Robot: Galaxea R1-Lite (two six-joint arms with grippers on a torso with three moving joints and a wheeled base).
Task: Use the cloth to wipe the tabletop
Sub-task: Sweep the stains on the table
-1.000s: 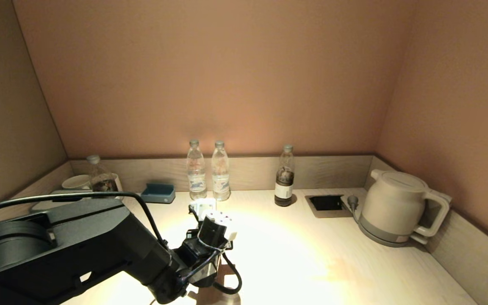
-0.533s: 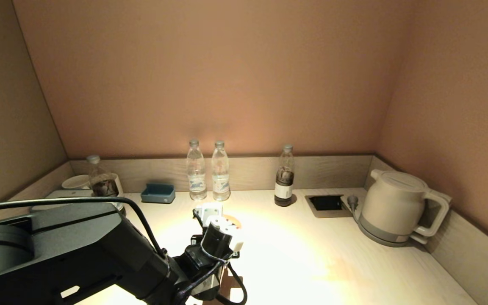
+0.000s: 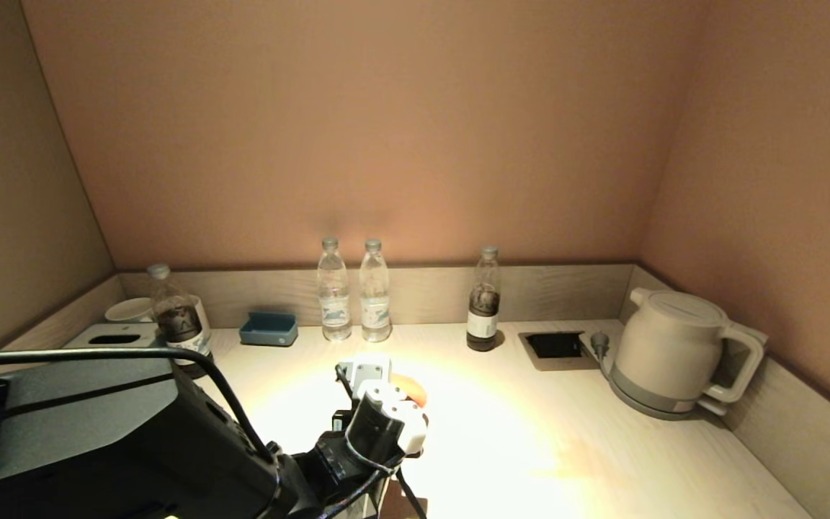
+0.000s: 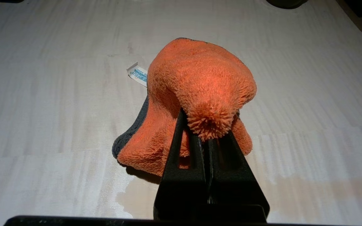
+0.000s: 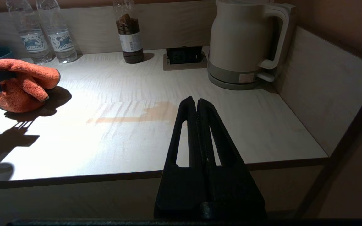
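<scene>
Standing at the backsplash, dark-liquid bottle [image 3: 484,301] beside two water bottles [image 3: 354,292].

Orange fluffy cloth [image 4: 196,94] sits bunched in a mound on the pale wood-grain tabletop [image 4: 42,103] (dark grey underside peeking out, white tag showing), top fold pinched up.

Place: looking like a hotel-room drinks nook
Counter: a pale wood tabletop [image 3: 530,432] sitting in a walled alcove
Evidence: an electric kettle [image 3: 671,353], sealed water bottles [image 3: 334,292], a cup [image 3: 129,310] and a small blue tray [image 3: 269,328] standing along the back
</scene>
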